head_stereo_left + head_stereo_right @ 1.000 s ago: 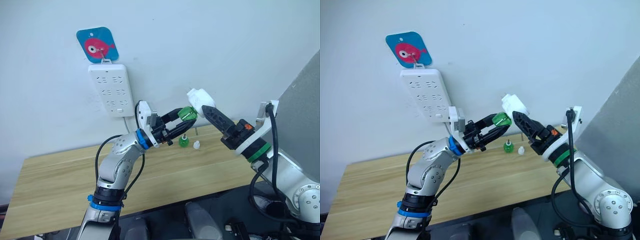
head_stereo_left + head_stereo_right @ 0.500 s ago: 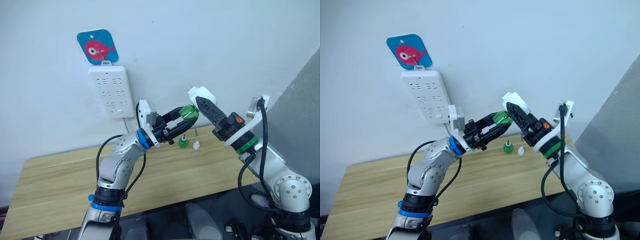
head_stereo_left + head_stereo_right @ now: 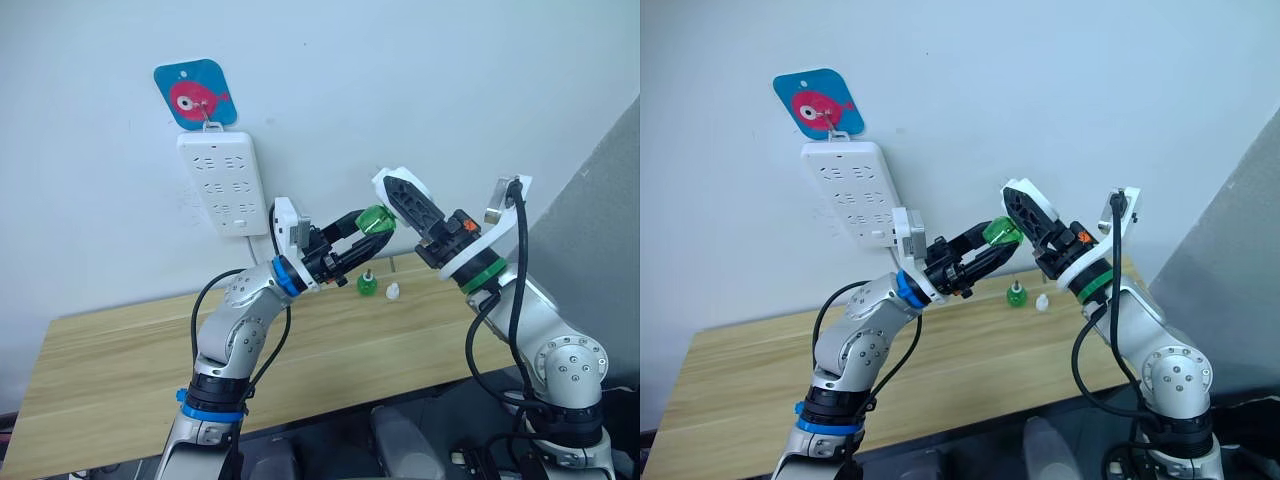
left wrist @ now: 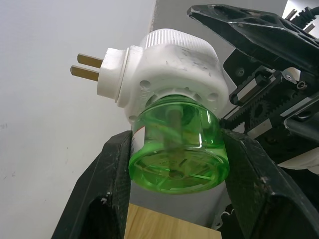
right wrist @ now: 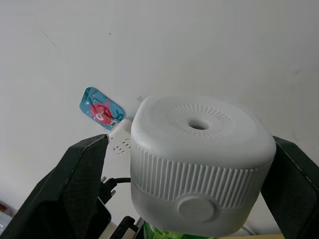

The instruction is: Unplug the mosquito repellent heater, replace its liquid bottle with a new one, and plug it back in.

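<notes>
Closing right fingers (image 5: 82, 169) around heater, left fingers (image 4: 112, 169) clamping its green bottle (image 4: 177, 149), prongs wallward.

Both grippers meet in the air above the table's back edge (image 3: 300, 290), well clear of the wood. Left gripper (image 3: 372, 222) pinches green bottle (image 4: 175, 149); right gripper (image 3: 392, 190) is closing on heater (image 4: 172, 59) from the opposite side, so that space is crowded. Heater prongs (image 4: 87, 67) point at bare wall. Power strip (image 3: 222, 180) hangs toward the robot's left, unobstructed. Spare green bottle (image 3: 367, 283) and small white cap (image 3: 394, 291) stand near the back edge, beneath the grippers. Front and left table areas open.
</notes>
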Robot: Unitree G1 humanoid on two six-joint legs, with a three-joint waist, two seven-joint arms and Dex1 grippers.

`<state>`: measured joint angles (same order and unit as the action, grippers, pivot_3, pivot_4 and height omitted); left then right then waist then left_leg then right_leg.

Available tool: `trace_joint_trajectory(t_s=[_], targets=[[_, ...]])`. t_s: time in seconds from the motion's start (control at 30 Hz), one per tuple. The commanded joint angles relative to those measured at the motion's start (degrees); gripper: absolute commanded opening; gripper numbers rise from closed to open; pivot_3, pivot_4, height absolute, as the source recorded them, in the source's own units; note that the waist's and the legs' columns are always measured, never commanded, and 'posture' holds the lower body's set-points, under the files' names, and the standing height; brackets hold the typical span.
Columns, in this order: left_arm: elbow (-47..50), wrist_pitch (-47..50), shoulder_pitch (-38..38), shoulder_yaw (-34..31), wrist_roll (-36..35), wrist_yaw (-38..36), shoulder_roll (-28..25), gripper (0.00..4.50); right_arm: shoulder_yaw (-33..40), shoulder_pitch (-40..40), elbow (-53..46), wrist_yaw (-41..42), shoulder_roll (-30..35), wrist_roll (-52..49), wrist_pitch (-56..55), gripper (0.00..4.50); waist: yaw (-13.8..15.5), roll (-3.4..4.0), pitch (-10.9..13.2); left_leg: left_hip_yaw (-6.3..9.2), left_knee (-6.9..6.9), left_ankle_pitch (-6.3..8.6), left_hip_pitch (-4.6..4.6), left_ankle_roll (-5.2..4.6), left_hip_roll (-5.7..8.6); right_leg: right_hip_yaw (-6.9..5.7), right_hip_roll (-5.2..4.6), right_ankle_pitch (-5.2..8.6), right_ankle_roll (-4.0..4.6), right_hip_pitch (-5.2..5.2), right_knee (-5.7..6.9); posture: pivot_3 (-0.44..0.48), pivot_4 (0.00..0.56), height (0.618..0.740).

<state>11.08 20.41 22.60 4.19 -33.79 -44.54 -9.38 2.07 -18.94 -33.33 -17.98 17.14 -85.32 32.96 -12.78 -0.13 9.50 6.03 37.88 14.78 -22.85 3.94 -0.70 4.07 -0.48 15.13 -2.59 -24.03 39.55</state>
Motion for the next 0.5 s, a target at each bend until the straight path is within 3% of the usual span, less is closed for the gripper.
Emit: trace_joint_trajectory(t_s=[0.03, 0.1, 0.47, 0.5], targets=[[2.3, -0.9, 0.2, 0.7, 0.0, -0.4, -0.1, 2.25, -0.2, -1.8, -1.6, 0.4, -0.8, -0.8, -0.2, 3.59, 0.0, 0.00, 0.0, 0.00, 0.00, 0.00, 0.00, 0.00, 0.00, 0.00, 0.00, 0.00, 0.00, 0.00, 0.00, -0.304, 0.109, 0.720], [2.3, -1.0, 0.2, 0.7, 0.1, -0.3, -0.2, 2.25, -0.2, -1.9, -1.5, 0.4, -0.8, -0.7, -0.1, 2.99, 0.0, 0.01, 0.0, 0.00, 0.00, 0.00, 0.02, 0.00, 0.00, 0.00, 0.00, 0.00, 0.00, 0.00, 0.01, -0.304, 0.109, 0.720], [2.2, 2.3, -0.1, 1.1, -2.1, -1.3, -1.9, 2.25, 0.0, -2.0, -1.4, 1.0, -0.5, -0.5, 0.3, 2.98, 0.0, 0.00, 0.0, 0.00, 0.00, 0.00, 0.01, 0.00, 0.00, 0.00, 0.00, 0.00, 0.00, 0.00, 0.01, -0.296, 0.105, 0.720], [1.8, 2.3, 0.1, 0.9, -2.0, -1.2, -2.1, 2.97, 0.1, -2.0, -1.4, 1.0, -0.5, -0.5, 0.3, 2.98, 0.0, 0.01, 0.0, 0.01, 0.00, 0.00, 0.01, -0.01, 0.00, 0.00, 0.00, 0.00, 0.00, 0.00, 0.01, -0.296, 0.103, 0.720]])
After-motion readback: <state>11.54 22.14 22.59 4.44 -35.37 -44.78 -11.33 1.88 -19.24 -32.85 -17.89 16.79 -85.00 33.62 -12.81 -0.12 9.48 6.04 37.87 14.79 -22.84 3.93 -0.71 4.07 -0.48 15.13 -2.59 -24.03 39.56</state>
